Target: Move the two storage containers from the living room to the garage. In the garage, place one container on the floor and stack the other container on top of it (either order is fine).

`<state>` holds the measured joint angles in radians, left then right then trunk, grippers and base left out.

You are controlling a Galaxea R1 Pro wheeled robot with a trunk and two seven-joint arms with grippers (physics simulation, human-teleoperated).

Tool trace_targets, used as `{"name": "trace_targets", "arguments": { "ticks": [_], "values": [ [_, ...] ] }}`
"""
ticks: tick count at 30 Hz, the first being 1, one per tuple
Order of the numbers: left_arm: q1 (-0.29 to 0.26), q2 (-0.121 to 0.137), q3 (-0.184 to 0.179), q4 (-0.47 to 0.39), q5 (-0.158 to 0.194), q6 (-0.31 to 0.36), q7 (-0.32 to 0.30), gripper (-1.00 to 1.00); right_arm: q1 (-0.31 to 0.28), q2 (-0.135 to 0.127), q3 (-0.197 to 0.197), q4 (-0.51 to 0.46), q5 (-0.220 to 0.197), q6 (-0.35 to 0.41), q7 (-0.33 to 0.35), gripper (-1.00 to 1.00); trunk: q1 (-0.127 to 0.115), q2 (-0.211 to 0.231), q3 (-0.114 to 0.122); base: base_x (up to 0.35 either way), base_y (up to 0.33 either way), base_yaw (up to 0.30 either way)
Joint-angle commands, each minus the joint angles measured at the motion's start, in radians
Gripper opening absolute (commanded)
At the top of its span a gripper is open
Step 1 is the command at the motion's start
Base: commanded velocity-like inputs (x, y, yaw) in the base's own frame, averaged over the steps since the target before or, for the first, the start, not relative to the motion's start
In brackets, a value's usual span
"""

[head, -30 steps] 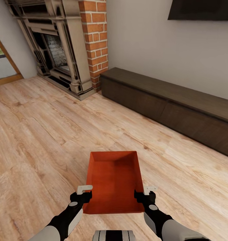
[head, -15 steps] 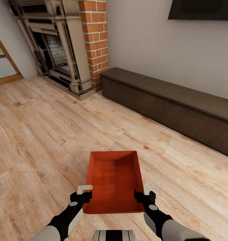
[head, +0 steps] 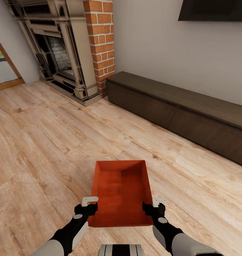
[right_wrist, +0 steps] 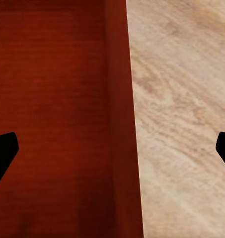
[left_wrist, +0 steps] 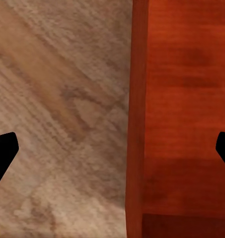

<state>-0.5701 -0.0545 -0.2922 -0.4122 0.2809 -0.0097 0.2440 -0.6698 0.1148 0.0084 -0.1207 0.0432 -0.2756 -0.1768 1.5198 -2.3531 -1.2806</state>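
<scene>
My left pincer (head: 89,205) and right pincer (head: 152,206), both spread apart, straddle the orange-red rectangular bin's (head: 121,192) long walls.

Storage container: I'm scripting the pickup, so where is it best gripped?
Grip the storage container by its two long side walls near the robot's end, one gripper per wall, coming from above: left gripper, right gripper. The straight walls and open top suit this.

Open tool (right_wrist: 112,148) straddles storage container (right_wrist: 52,114) wall over plank floor (right_wrist: 187,124).

Orange-red storage container (head: 120,192) on pale wood-grain planks (head: 46,149) — red-brick fireplace (head: 99,42), dark brown bench (head: 185,110)
</scene>
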Motion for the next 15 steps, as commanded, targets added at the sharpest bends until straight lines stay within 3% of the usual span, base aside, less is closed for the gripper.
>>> {"name": "trace_targets", "arguments": {
  "ticks": [1, 8, 15],
  "values": [
    [-0.001, 0.001, -0.009, 0.0, 0.009, -0.001, 0.008, 1.0, -0.001, 0.0, 0.001, 0.001, 0.004, -0.002, -0.006, 1.0, 0.0, 0.0, -0.001, 0.0, 0.0, 0.0],
    [-0.001, 0.001, -0.01, 0.0, 0.009, -0.001, 0.008, 1.0, -0.001, 0.0, 0.001, 0.001, 0.004, -0.002, -0.005, 1.0, 0.023, -0.042, -0.019, 0.0, 0.0, 0.0],
    [-0.001, 0.001, -0.009, -0.001, 0.009, -0.002, 0.008, 1.0, -0.001, 0.0, 0.001, 0.001, 0.004, -0.003, -0.006, 1.0, 0.023, -0.042, -0.019, 0.0, 0.0, 0.0]
  ]
}}
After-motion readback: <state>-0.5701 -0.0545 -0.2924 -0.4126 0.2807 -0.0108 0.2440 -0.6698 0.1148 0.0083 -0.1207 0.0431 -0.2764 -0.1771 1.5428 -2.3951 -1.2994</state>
